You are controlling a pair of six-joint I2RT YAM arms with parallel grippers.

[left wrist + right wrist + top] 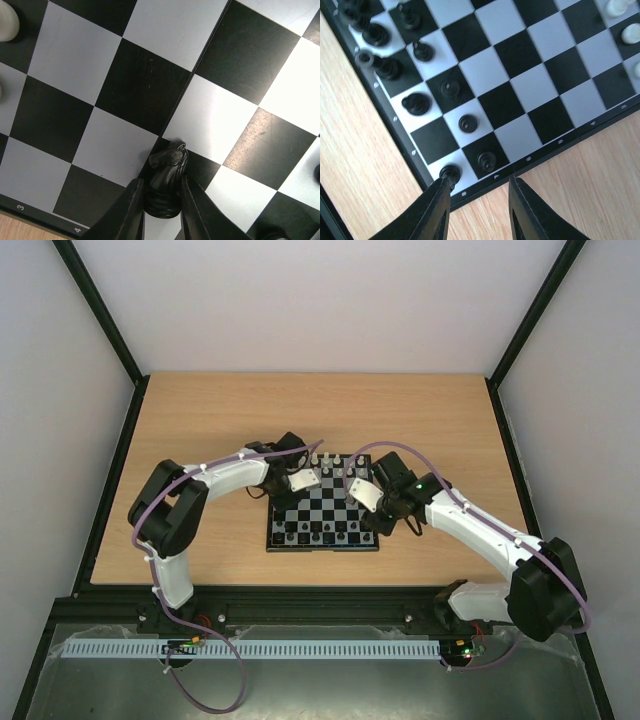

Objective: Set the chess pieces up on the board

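L arm [185, 515]: comes in from left of the board [318, 505], elbow bent, wrist over board's far-left part.
L gripper [162, 195]: narrow, clamped on the black knight [167, 172]; one finger [131, 212] each side, both touching its base.
Black knight: tipped over, head over a dark square right by the fold line, near the numbered left rim; base held btwn the fingertips.
Board: lies flat mid-table, black/pale checks, thin black rim w/ numerals 3 and 4 seen in L wrist view.
White pieces [631, 34]: along board's far rows; a few show blurred at the edge of both wrist views.
Black pieces [416, 103]: along board's near rows, upright, one per square in R wrist view; exact types too small to tell.
Corner piece [450, 173]: black, on board's last near square, just beside R gripper's left fingertip; touching or not, can't tell.
R gripper [477, 195]: jaws apart, nothing btwn them; hangs over board's near-right corner, straddling rim and bare wood.
R arm [480, 530]: reaches in from right of board.
Table [200, 430]: light wood, under board on all sides.
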